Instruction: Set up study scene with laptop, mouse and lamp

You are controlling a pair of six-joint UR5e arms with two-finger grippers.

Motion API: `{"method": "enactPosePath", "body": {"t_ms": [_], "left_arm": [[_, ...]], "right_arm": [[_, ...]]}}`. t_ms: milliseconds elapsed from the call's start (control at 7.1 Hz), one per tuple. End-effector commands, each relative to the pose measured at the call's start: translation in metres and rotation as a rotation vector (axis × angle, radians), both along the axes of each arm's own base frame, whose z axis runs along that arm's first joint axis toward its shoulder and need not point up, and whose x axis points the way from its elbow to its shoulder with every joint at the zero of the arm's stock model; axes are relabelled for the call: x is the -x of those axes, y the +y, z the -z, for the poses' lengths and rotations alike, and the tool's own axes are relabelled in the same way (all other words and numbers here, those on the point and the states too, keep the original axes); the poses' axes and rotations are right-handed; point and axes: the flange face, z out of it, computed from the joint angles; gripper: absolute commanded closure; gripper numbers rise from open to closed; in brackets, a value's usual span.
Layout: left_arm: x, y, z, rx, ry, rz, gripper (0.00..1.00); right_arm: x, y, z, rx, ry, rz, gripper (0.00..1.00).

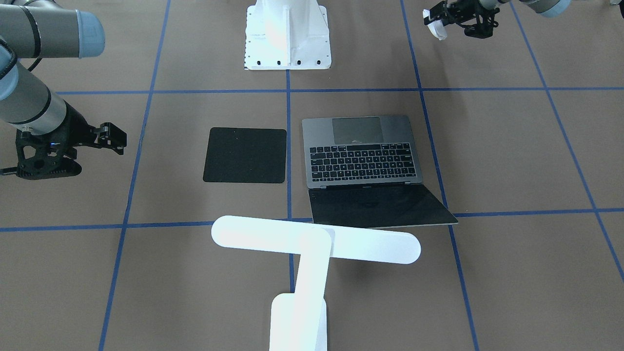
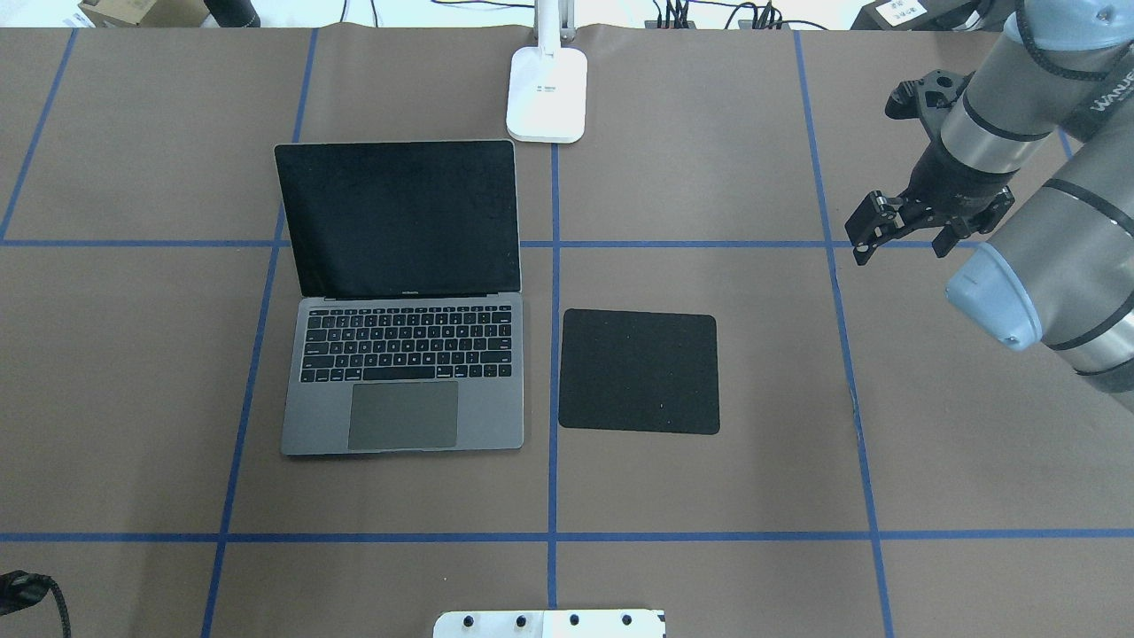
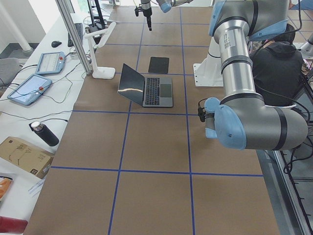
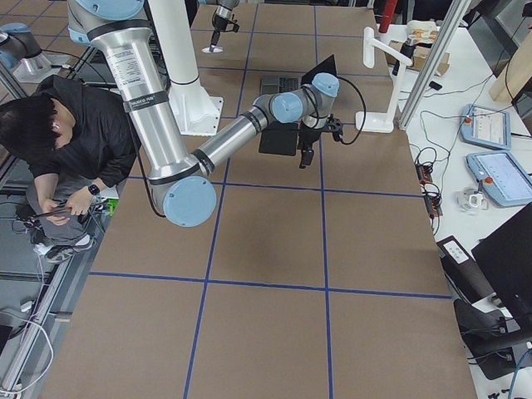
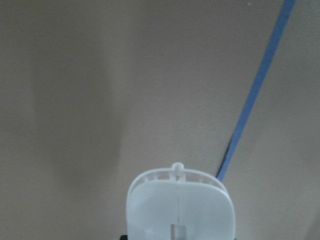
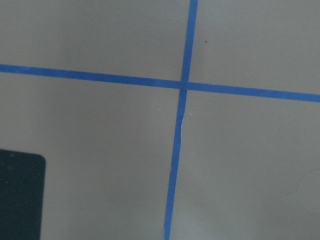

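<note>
Here, mouse [image 5: 180,205] within left end effector [image 1: 440,23].

Silver arms [image 2: 983,133], lt-blue joint caps [image 2: 988,301], blk pincers [image 2: 900,248]

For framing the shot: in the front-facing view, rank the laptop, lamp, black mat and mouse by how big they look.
1. laptop and lamp: about equal; the lamp is nearest the camera, so unranked.
2. black mat
3. mouse
</note>
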Motion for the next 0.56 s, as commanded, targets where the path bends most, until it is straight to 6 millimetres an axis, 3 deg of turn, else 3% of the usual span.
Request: {"method": "enactPosePath", "body": {"t_ms": [0,141,422], "left_arm": [[-0.037,-0.014,0.046,0.012,0.079,0.046,0.58],[-0.068,-0.031,0.079,0.013,0.102,0.082,0.58],[-0.099,-0.094,0.142,0.038,0.110,0.101,0.58]], "right_arm": [[0.003,0.000,-0.006,0.009,0.007,0.006,0.00],[0.005,0.001,-0.007,0.010,0.008,0.009,0.00],[0.006,0.001,-0.007,0.010,0.008,0.011,0.00]]}}
